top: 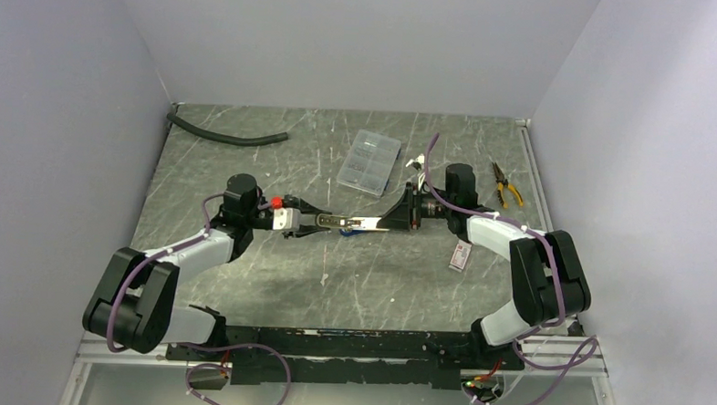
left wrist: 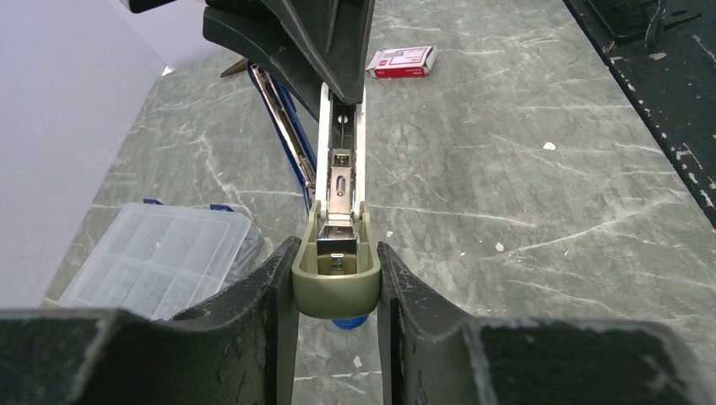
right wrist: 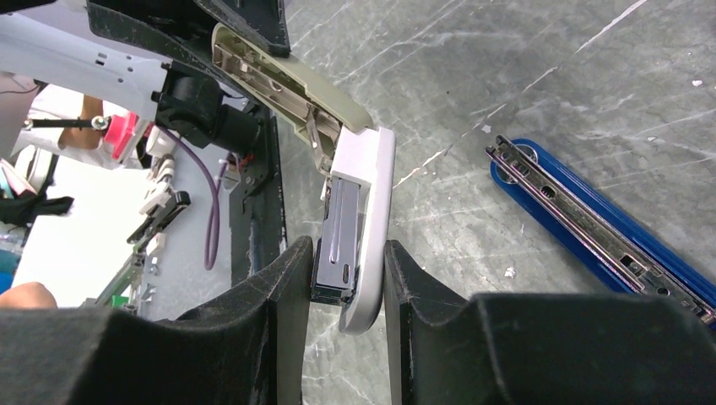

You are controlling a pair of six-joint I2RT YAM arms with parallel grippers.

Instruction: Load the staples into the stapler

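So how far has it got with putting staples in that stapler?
Done: the stapler is held up and hinged open, its metal channel exposed. In hand: the left gripper clamps the green end and the right gripper the white end. Left: the staple box lies apart on the table. Neither gripper holds staples, so loading and closing remain.

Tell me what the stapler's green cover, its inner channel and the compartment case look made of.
The green cover: probably moulded plastic, matte; smooth rounded edges, no glint. The inner channel: bright metal, likely steel; mirror-like reflections, punched slots. The compartment case: clear plastic; dividers show through its lid.
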